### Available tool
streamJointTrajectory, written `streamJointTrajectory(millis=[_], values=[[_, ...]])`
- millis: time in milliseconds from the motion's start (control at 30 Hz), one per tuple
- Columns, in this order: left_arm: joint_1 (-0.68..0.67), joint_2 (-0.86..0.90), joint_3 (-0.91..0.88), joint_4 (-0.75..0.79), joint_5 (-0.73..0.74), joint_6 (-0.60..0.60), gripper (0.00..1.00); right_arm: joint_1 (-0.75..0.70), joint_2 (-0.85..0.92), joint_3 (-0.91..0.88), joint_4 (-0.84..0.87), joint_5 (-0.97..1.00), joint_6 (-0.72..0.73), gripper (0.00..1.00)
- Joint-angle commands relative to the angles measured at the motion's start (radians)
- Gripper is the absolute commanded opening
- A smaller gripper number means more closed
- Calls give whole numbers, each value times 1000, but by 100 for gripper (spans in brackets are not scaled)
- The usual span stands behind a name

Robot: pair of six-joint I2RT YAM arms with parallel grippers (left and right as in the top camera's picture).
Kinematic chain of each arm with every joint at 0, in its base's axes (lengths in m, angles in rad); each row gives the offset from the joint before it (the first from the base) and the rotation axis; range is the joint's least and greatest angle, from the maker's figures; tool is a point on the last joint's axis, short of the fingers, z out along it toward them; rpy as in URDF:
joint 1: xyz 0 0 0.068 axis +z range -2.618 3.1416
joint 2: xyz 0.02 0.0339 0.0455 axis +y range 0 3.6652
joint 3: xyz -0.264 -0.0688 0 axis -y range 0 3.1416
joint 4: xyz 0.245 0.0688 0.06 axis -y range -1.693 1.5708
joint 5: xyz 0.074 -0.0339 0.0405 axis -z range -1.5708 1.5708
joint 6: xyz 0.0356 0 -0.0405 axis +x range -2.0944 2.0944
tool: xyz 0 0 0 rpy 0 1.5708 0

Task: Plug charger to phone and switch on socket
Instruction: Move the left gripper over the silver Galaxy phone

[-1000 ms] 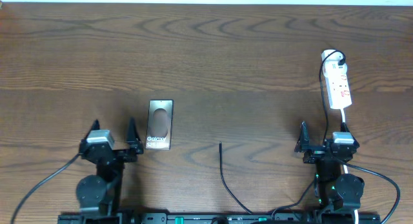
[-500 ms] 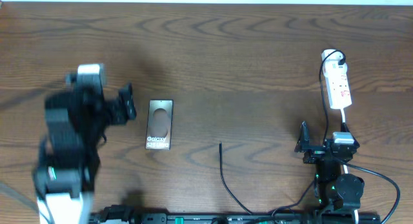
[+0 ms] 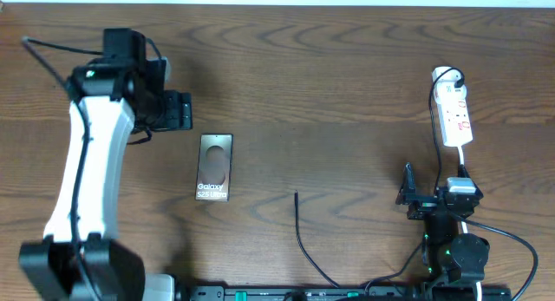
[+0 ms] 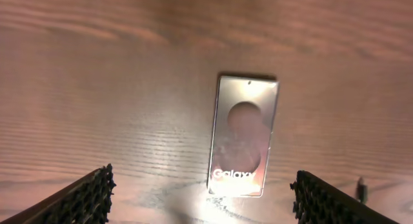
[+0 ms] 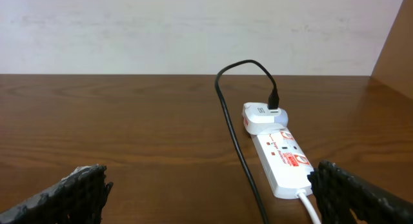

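Overhead, left pincer [image 3: 178,111]: at the end of the stretched left arm, near the far left corner of the phone and not touching it; from here I cannot tell how wide it is.
Overhead, phone [image 3: 214,166]: flat on the table [image 3: 347,67], left of the middle, with the "Galaxy" end toward the robot.
Overhead, charger [image 3: 299,227]: a thin black cable lying on the table; its free tip is to the right of the phone and well apart from it.
Overhead, socket [image 3: 453,110]: far to the right, lying lengthwise, just beyond the right pincer.
Overhead, right pincer [image 3: 434,181]: low by its base, fingers spread, holding nothing.
Left wrist, left pincer: the two fingers [image 4: 80,198] stand wide apart at the bottom corners; it grips nothing.
Left wrist, phone: it lies on the wood between the fingers, untouched.
Left wrist, charger: a small dark tip shows near the right finger.
Right wrist, right pincer: fingers wide apart and empty.
Right wrist, socket: ahead and to the right, with a white adapter [image 5: 264,115] plugged in at its far end.
Right wrist, charger: the black cable goes from the adapter in a loop toward the camera.
Right wrist, white cord [image 5: 308,208]: it leaves the near end of the socket.
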Motion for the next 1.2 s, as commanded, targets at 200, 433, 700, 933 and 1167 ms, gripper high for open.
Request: streamJointTrajectory(millis=[200,433,700,933,1167], values=[[-2,117,15,-1,16,13,100,-4,-5,-1,-3,11,14,99],[-3,119,13,10,16,0,100,-4,-5,-1,-3,11,14,99],[-48,119,-17,13,15,-39,100,-4,-5,-1,-3,11,14,99],[-97,119,-95,88,11,-39,100,-4,-5,-1,-3,11,14,99],[-101,119,-240,197,12,-39,100,-4,-5,-1,-3,11,14,99]])
